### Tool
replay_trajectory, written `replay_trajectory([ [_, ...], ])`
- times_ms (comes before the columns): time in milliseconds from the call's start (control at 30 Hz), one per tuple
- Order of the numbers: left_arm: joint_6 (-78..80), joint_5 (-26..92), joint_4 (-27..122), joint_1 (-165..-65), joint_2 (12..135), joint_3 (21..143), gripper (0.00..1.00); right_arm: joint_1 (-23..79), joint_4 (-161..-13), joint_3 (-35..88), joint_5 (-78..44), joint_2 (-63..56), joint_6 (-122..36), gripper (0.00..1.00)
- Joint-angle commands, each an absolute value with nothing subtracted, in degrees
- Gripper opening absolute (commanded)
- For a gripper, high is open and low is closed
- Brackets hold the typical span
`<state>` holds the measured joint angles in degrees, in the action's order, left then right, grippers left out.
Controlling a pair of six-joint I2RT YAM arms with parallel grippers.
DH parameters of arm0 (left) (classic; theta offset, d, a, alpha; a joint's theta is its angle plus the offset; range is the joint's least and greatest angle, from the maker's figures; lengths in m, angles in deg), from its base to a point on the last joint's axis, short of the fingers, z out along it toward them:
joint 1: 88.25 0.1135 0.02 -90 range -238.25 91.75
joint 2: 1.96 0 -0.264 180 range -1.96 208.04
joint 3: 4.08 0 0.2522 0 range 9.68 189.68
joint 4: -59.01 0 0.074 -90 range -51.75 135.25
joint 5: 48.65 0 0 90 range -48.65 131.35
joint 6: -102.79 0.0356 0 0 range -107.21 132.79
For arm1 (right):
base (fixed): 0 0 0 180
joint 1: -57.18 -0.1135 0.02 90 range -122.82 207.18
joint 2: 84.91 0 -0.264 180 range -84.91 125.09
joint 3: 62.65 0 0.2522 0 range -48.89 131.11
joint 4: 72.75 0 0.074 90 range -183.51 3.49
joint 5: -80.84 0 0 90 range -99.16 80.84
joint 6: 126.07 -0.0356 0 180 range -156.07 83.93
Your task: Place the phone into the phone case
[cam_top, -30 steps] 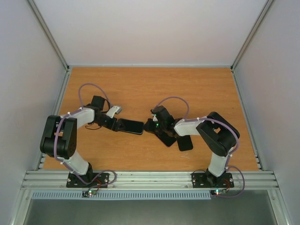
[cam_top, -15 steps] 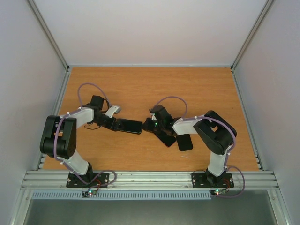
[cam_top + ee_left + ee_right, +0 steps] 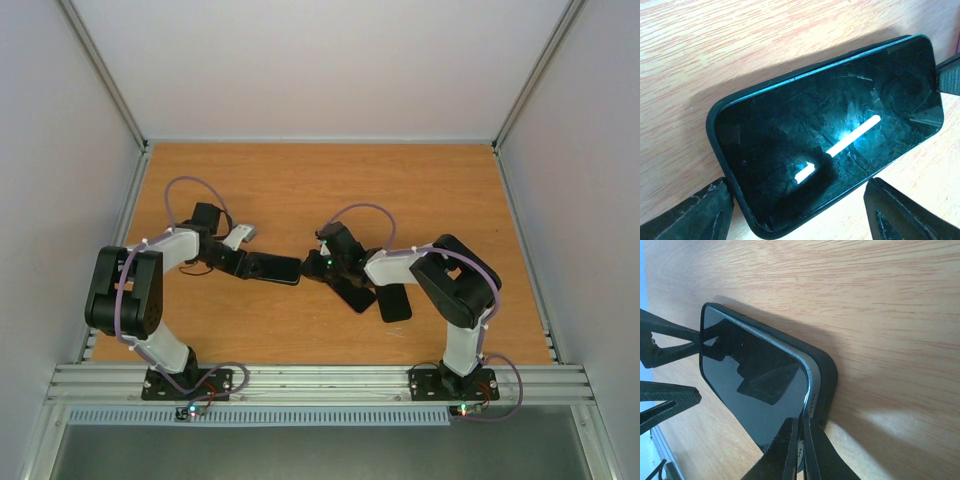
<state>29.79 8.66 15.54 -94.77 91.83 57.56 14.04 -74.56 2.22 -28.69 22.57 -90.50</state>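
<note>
**Phone in its case, one end not yet seated**

A wood-grain counter [image 3: 300, 190] is enclosed by pale walls and an aluminium frame.

The right end effector [image 3: 801, 432] is pressed together, with nothing held between its fingers. The joined tips are set against the short end of the phone [image 3: 830, 135], where the silver frame stands proud of the rim of the black phone case [image 3: 826, 371]. A closed tip is judged to suit this spot, since it acts as a narrow pusher where a spread pair would not fit.

The left end effector [image 3: 797, 215] is set wide. Its fingers [image 3: 695, 215] are set around a corner of the case at the opposite end, so the case is not clamped. This placement is judged to be a brace, so that a push from the right is not answered by sliding.

The phone is found screen up in the case, mid-counter between the two arms. The end by the left fingers looks nearer flush, while the end by the right tips is not yet pushed in. A flat black item [image 3: 395, 303] lies on the counter just beside the right arm, and what it is cannot be told.
</note>
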Motion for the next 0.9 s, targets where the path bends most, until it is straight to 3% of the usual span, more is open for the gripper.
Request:
replay_trajectory([
  [0, 31.1, 2.8, 15.7, -96.2, 93.3, 57.8, 0.72, 8.8, -71.5, 4.9, -31.3, 27.0, -89.8, 0.04],
  [867, 31.4, 2.7, 15.6, -96.2, 93.1, 57.8, 0.72, 5.9, -86.7, 8.8, -21.2, 31.5, -82.3, 0.06],
])
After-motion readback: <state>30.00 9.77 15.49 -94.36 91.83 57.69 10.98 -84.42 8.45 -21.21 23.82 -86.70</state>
